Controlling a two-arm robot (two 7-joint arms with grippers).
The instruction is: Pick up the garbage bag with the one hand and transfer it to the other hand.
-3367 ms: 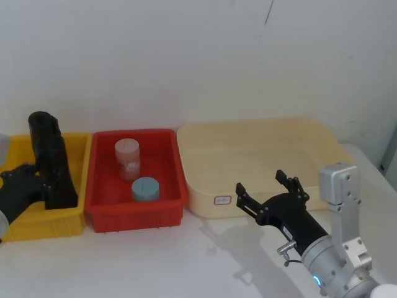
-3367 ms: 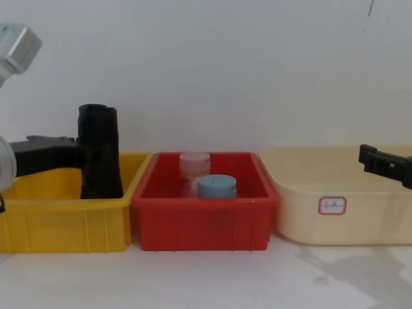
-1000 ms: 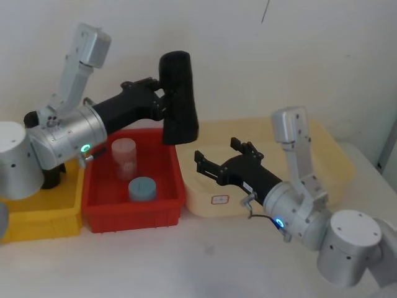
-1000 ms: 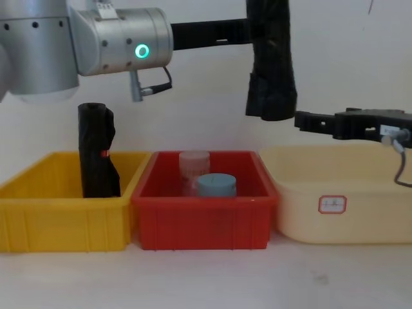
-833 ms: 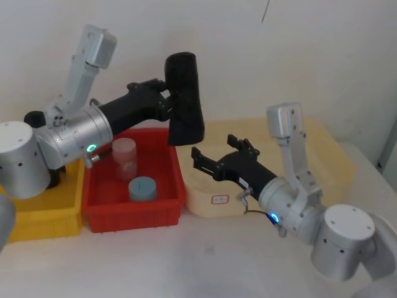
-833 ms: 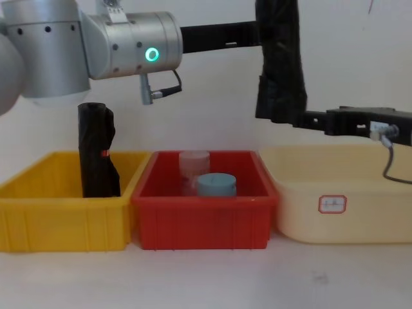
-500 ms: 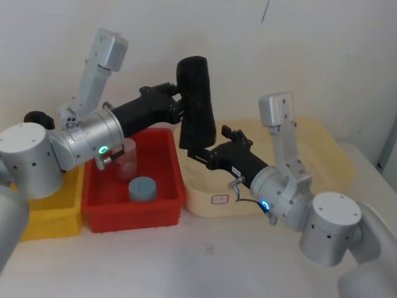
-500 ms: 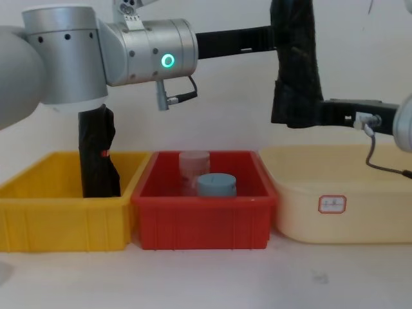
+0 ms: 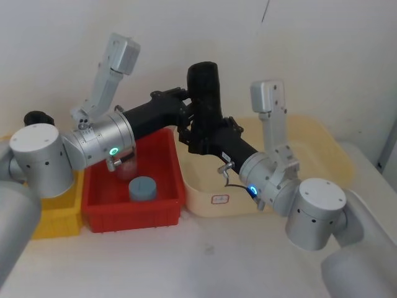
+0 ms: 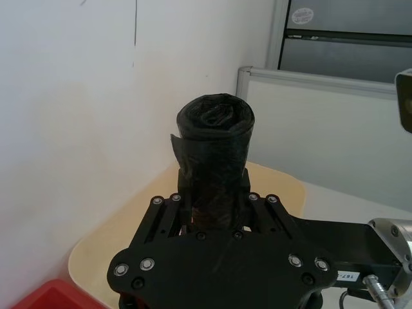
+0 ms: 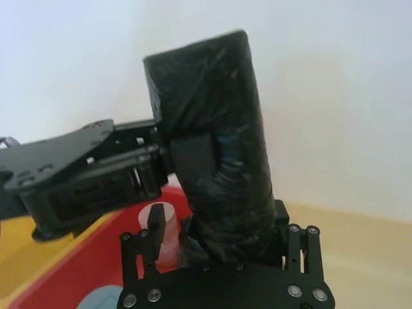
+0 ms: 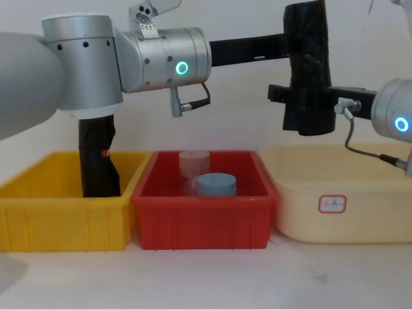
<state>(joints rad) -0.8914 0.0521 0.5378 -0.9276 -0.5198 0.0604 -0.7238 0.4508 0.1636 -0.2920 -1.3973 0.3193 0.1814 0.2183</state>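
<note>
Nearest, the other hand (image 11: 215, 225) straddles the lower half of the garbage bag (image 12: 308, 45), jaws open — one finger (image 11: 153, 225) just clear of the plastic. Beyond, the one hand (image 10: 212, 193) clamps the upper half between its jaws. Pick-up looks done; the receiving grip and release remain.

A tall black roll of crinkly plastic, the garbage bag (image 9: 205, 99), is held upright in mid-air, a little toward 12 o'clock from the middle of the head view. The left gripper (image 9: 191, 115), long, black and two-fingered, reaches in from 8 o'clock and is clamped on the roll's upper half, pressing it from both sides. The right gripper (image 9: 200, 141), also long and black, comes in from 4 o'clock and straddles the roll's lower half, just below the left one. Its jaws are spread, and one finger (image 11: 153, 228) stands slightly clear of the plastic. The roll's top end shows a tight spiral of film.
</note>
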